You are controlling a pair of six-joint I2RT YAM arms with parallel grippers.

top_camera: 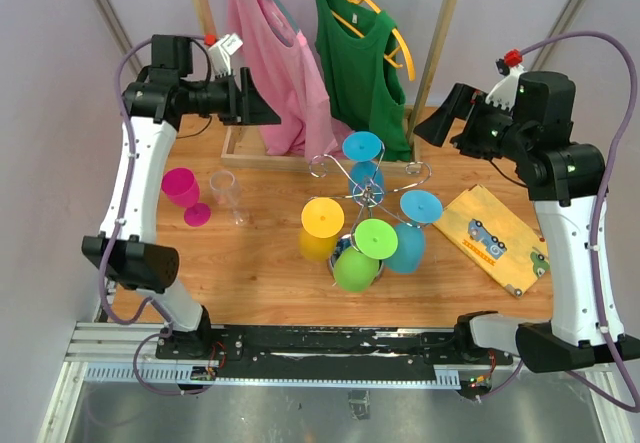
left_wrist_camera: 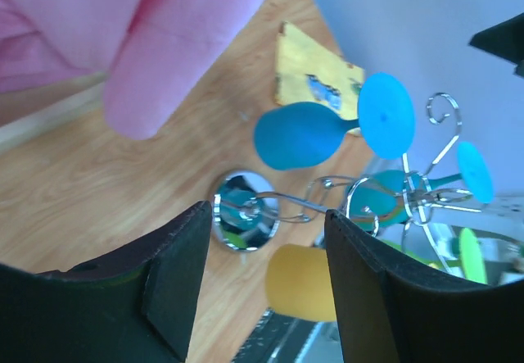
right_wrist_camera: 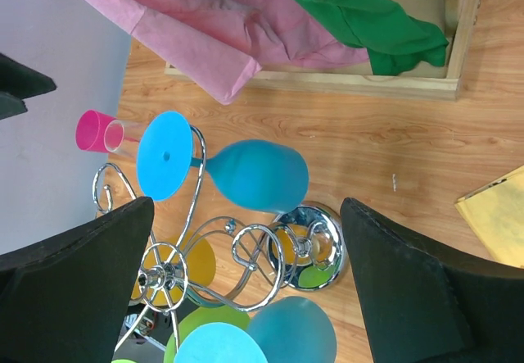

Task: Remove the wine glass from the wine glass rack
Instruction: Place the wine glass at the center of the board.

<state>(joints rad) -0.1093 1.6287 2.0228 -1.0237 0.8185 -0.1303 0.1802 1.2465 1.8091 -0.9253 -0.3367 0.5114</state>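
The chrome wine glass rack (top_camera: 368,195) stands mid-table with scrolled arms and a round mirror base (right_wrist_camera: 309,247). Several glasses hang upside down on it: a blue one (top_camera: 362,148) at the back, a yellow one (top_camera: 322,219), a green one (top_camera: 375,238) and a teal one (top_camera: 420,207). My left gripper (top_camera: 268,109) is open and empty, raised at the back left. My right gripper (top_camera: 430,123) is open and empty, raised at the back right. In the right wrist view the blue glass (right_wrist_camera: 255,175) lies between the fingers, well beyond them. The left wrist view shows the base (left_wrist_camera: 245,213).
A magenta wine glass (top_camera: 184,193) and a clear glass (top_camera: 228,195) stand left of the rack. A yellow cloth (top_camera: 492,237) lies at the right. A wooden clothes rail (top_camera: 330,158) with a pink shirt (top_camera: 277,58) and green top (top_camera: 358,58) stands behind.
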